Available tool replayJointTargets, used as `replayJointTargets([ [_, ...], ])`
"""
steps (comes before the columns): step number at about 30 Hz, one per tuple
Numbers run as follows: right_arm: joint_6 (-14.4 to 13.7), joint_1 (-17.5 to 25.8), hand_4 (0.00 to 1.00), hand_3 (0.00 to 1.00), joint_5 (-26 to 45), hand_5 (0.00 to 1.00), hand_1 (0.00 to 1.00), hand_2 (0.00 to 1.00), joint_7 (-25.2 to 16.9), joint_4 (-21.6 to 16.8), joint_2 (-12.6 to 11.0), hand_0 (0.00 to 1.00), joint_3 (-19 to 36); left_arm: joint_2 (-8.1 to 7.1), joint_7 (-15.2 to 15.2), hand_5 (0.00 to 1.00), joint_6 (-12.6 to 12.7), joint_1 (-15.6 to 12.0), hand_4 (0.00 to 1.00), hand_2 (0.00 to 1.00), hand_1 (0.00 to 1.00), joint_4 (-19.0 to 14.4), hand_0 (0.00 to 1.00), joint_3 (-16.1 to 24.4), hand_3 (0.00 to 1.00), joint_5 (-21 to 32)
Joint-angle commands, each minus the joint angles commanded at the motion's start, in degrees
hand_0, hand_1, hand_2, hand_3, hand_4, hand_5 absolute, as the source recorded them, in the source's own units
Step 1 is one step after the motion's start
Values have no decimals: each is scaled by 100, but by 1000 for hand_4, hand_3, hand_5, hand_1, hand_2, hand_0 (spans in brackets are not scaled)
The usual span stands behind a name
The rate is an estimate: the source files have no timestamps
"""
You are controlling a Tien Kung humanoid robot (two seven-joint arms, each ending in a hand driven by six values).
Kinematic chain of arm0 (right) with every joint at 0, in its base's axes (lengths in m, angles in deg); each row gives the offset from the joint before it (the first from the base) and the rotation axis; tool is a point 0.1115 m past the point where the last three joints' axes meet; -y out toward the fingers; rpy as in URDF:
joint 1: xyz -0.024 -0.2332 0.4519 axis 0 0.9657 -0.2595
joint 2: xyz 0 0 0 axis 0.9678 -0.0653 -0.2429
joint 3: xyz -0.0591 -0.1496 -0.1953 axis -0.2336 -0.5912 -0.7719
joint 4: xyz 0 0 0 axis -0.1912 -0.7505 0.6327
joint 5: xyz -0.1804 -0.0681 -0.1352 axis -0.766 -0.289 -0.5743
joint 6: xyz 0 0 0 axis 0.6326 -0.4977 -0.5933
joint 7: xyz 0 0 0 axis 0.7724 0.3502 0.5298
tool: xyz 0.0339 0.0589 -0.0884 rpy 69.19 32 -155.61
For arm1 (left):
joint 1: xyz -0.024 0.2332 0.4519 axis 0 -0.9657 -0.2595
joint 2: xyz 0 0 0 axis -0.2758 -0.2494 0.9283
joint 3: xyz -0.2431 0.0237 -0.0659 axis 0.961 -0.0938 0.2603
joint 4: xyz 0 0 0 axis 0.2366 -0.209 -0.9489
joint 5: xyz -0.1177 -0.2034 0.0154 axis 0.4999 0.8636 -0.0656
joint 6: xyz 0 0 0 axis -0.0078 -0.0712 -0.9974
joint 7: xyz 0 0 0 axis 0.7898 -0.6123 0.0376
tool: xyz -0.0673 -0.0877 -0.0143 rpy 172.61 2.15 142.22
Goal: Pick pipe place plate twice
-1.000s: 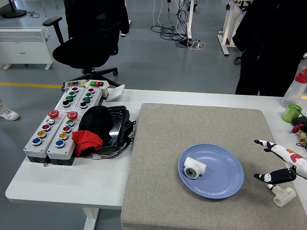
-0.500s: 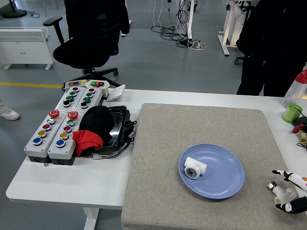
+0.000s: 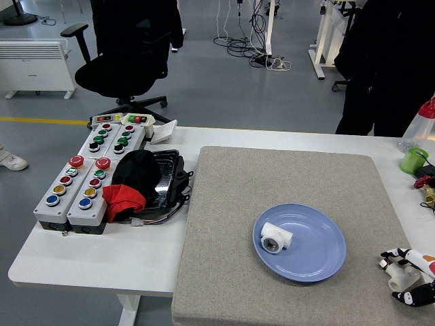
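Note:
A blue plate (image 3: 319,255) lies on the grey mat (image 3: 272,183), right of its middle. One white pipe fitting (image 3: 275,238) rests in the plate's left half. A second white pipe fitting (image 3: 402,276) lies on the mat near the lower right corner. My right hand (image 3: 399,277) comes in from the right edge with a finger above and a finger below this fitting, the upper one still clear of it; the fitting still rests on the mat. My left arm does not show.
Two grey button boxes (image 3: 85,176) and a black tray with black and red cloth (image 3: 139,183) stand at the left. A green cup (image 3: 412,160) sits at the right edge. A person in black (image 3: 387,61) stands at the far right. An office chair (image 3: 126,61) is behind the table.
My right hand dropped from beside the plate down to the second fitting, and its fingers closed in around it. The fitting turned slightly. The plate and first fitting stayed put.

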State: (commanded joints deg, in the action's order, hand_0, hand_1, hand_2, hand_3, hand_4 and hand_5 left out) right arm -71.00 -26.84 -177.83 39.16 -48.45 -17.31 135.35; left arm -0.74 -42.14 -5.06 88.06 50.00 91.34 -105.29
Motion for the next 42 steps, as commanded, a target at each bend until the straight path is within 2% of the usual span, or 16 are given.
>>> replayJointTargets([
  [4, 30, -17, 655, 752, -136, 110, 636, 685, 8, 14, -7, 581, -16, 6, 8, 998, 2, -13, 391, 633, 631, 3, 655, 3, 551, -10],
  [5, 17, -24, 625, 720, -163, 77, 580, 645, 2, 22, -12, 497, -21, 8, 10, 998, 3, -17, 390, 633, 632, 4, 654, 3, 554, -9],
  [9, -13, -57, 625, 720, -215, 77, 580, 645, -26, 52, -17, 497, -71, 12, 14, 998, 1, -25, 390, 633, 632, 6, 654, 11, 554, -20],
  [10, -33, -74, 597, 691, -207, 50, 521, 613, -45, 66, -14, 419, -95, 14, 15, 998, 1, -26, 389, 633, 631, 7, 654, 10, 553, -19],
  [16, -100, -110, 597, 691, -95, 50, 521, 613, -88, 54, 1, 419, -99, 11, 22, 998, 4, -11, 389, 633, 631, 10, 654, -18, 553, 20],
  [17, -103, -113, 566, 663, -85, 22, 471, 590, -89, 51, 2, 358, -97, 11, 23, 998, 5, -9, 389, 634, 632, 10, 653, -20, 554, 23],
  [26, -156, -397, 552, 646, 58, 14, 460, 579, -60, -262, 68, 331, -123, 4, 22, 998, 2, 23, 390, 634, 632, 9, 653, -49, 555, 71],
  [33, -223, -745, 531, 631, 90, 2, 446, 568, -75, -325, 238, 310, -258, 6, 13, 998, 1, 35, 388, 634, 633, 1, 653, -85, 557, 118],
  [40, -347, -1399, 529, 626, 241, 2, 447, 566, -78, -306, 751, 308, -701, 8, 4, 998, -13, 30, 387, 634, 633, -5, 653, -90, 555, 127],
  [41, -365, -1471, 530, 631, 259, 6, 469, 574, -89, -278, 814, 367, -772, 8, 1, 998, -15, 30, 386, 634, 632, -7, 653, -94, 556, 130],
  [42, -382, -1564, 530, 631, 280, 6, 469, 574, -102, -244, 896, 367, -880, 9, -2, 998, -16, 30, 386, 634, 632, -9, 653, -100, 556, 135],
])
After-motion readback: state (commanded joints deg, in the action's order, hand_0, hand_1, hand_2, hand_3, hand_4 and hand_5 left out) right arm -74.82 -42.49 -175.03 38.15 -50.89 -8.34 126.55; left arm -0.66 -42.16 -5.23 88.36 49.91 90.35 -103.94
